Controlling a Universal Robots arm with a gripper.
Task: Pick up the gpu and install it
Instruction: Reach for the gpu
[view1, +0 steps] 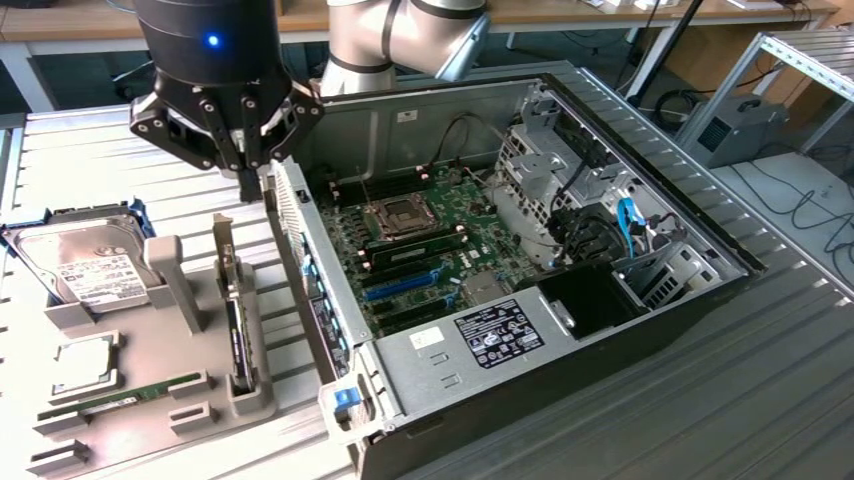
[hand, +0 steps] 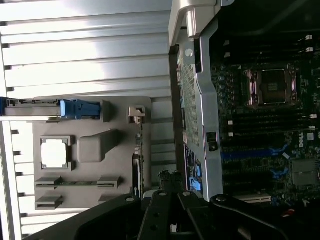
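Hand's (view1: 251, 182) hovering shut, empty, beside PC case (view1: 601, 350); gpu's (view1: 238, 335) standing edgewise there too (stiff, light, fragile; prob. grip top edge).

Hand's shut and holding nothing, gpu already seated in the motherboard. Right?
Not quite. The gpu stands on edge in the grey holder outside the case, not in the motherboard; the exterior view shows it. The hand is shut and holding nothing.

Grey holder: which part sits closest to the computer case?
The gpu, the thin black card on edge beside the case; hard drive, processor and memory stick sit farther toward the exterior view's left.
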